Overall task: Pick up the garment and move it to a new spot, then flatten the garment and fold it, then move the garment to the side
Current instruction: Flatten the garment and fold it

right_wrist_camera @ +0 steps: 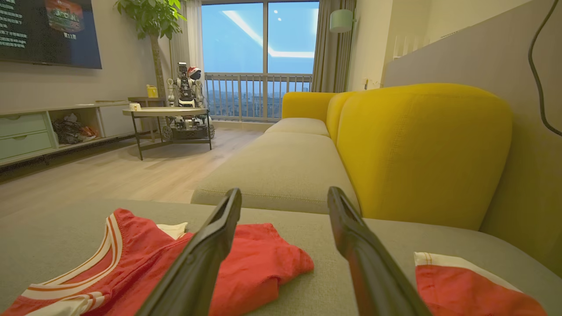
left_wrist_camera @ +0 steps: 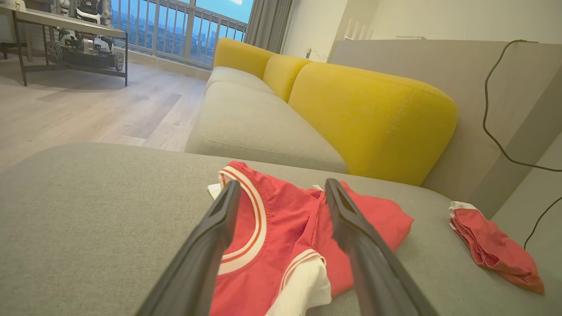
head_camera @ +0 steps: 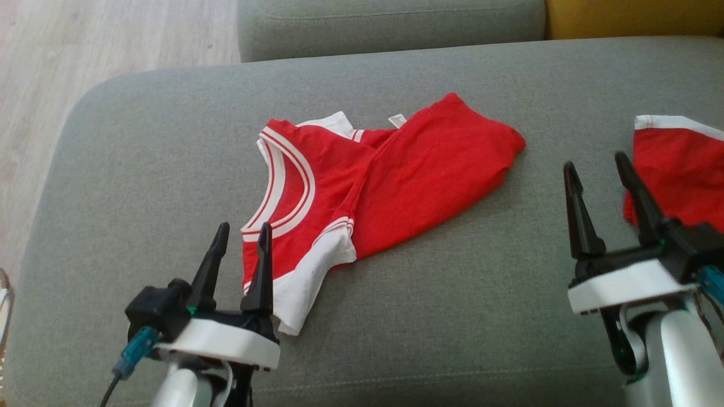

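Left gripper (head_camera: 244, 229): fingers spread wide, nothing between them; hangs at the near-left edge of the garment, contact with the cloth unclear.
Right gripper (head_camera: 594, 161): fingers spread wide, empty; sits well right of the main garment, just beside a second red garment (head_camera: 679, 175) at the right edge of the head view.
Garment spot: red jersey (head_camera: 396, 186) with white trim lies mid-way across the grey seat cushion (head_camera: 141, 169), touching neither backrest nor front edge.
Garment shape: crumpled, body folded over itself, striped neckline (head_camera: 288, 181) toward the left, white armhole panel (head_camera: 308, 271) nearest the robot, label tag (head_camera: 397, 120) showing at the far side.
Left wrist view: fingers frame the neckline; yellow backrest (left_wrist_camera: 373, 118) behind.
Step in hand: judged as the first one, the pick-up; jersey is not held, not flat, not folded.
Progress: near the start for this piece, all steps left.
Next move calls for: lowering onto the near white panel or neckline rim, closing on a single fold of cloth, then lifting clear before carrying.
Watch for: pinching two layers at once, or dragging the bunch instead of lifting it.
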Controlling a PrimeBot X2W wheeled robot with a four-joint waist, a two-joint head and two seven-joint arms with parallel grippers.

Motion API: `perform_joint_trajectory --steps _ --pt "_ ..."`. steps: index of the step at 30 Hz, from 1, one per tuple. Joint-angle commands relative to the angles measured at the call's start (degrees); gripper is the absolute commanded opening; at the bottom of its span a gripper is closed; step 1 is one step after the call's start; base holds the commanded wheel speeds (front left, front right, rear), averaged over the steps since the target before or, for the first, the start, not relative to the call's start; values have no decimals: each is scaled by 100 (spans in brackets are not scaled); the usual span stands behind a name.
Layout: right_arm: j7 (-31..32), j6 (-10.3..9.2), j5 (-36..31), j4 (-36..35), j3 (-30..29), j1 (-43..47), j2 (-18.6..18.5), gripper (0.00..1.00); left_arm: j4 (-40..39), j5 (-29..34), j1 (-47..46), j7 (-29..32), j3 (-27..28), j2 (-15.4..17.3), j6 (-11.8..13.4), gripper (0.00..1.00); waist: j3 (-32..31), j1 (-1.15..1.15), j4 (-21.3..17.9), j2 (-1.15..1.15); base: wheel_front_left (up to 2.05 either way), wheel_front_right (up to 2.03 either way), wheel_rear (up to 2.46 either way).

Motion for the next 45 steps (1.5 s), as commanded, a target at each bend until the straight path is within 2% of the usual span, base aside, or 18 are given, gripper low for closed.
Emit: perform_joint_trajectory --steps 1,6,11,17,25,31,35,45 --pt "-68 -2 -15 -283 76 -152 44 100 -156 48 -106 -30 148 35 4 100 4 0 -25 0 0 0 0" --pt "-107 -2 46 -330 70 -95 68 100 -20 244 -25 -30 117 35 -70 100 57 0 -27 0 0 0 0" --pt "-139 -2 112 -296 108 -170 70 100 509 542 129 -30 -77 92 -261 100 124 0 1 0 0 0 0" --pt "-196 -2 111 -203 114 -250 71 100 756 979 294 -30 -516 574 -425 100 180 0 44 0 0 0 0" --pt "-264 -2 127 -43 117 -291 71 100 1306 960 230 -30 -1167 1054 -472 100 171 0 38 0 0 0 0" --pt "-288 -2 134 20 178 -324 72 100 1807 822 -138 -22 -1396 1003 -469 100 178 0 -56 0 0 0 0" --pt "-278 -2 107 19 172 -328 72 100 2050 844 -338 -26 -1330 890 -319 100 210 0 -133 0 0 0 0" --pt "-239 -2 89 0 201 -327 72 100 2611 876 -637 -29 -1320 678 -147 100 282 0 -276 0 0 0 0"
